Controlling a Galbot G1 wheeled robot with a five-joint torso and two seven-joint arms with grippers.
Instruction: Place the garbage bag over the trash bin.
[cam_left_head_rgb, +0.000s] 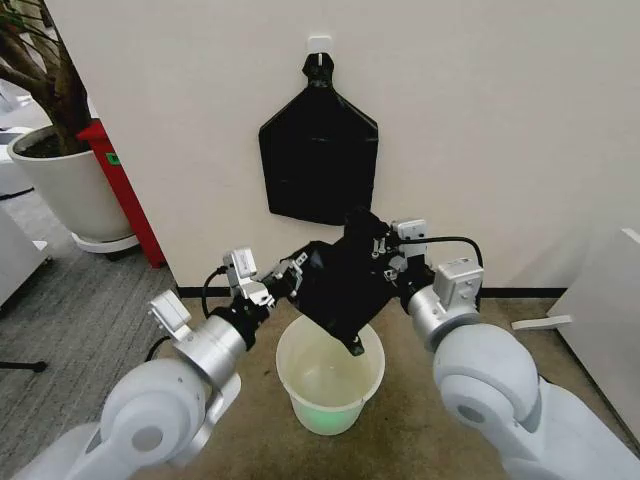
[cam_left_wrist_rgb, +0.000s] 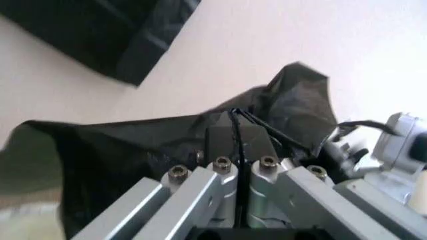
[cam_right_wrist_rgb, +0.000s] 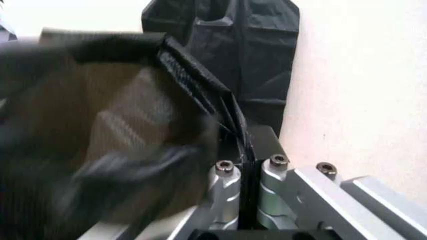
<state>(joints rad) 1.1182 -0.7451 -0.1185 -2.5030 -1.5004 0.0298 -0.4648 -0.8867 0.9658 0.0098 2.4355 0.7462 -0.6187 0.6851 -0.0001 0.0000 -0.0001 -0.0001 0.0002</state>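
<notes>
**Mia:** Where is the garbage bag (cam_left_head_rgb: 340, 285)?

**Ben:** It hangs in the air between the two arms, right above the trash bin (cam_left_head_rgb: 330, 375). The bin sits on the floor, close to the wall.

**Mia:** Who is holding it?

**Ben:** Both. The left gripper (cam_left_head_rgb: 292, 268) has its jaws pressed together on one edge of the bag. You can see the black plastic pinched tight in the left wrist view (cam_left_wrist_rgb: 235, 131). The right gripper (cam_left_head_rgb: 378, 250) pinches the other edge, and its jaws are squeezed shut on the plastic too (cam_right_wrist_rgb: 241, 145).

**Mia:** Is the bag on the bin yet?

**Ben:** No. Only one low corner of the bag dips down near the bin's rim. The rest is bunched up between the jaws, higher than the rim.

**Mia:** Which way does the bag lie?

**Ben:** Its top edge runs from one gripper to the other, and the right side is a bit higher. The bag droops straight down from there, so the bin's mouth is right under it. Both arms look about as near to the bin as each other.

**Mia:** What is that black thing on the wall?

**Ben:** That is a flat bag bundle (cam_left_head_rgb: 318, 155) hung on a hook (cam_left_head_rgb: 318, 44). It is not the one being used.
</notes>
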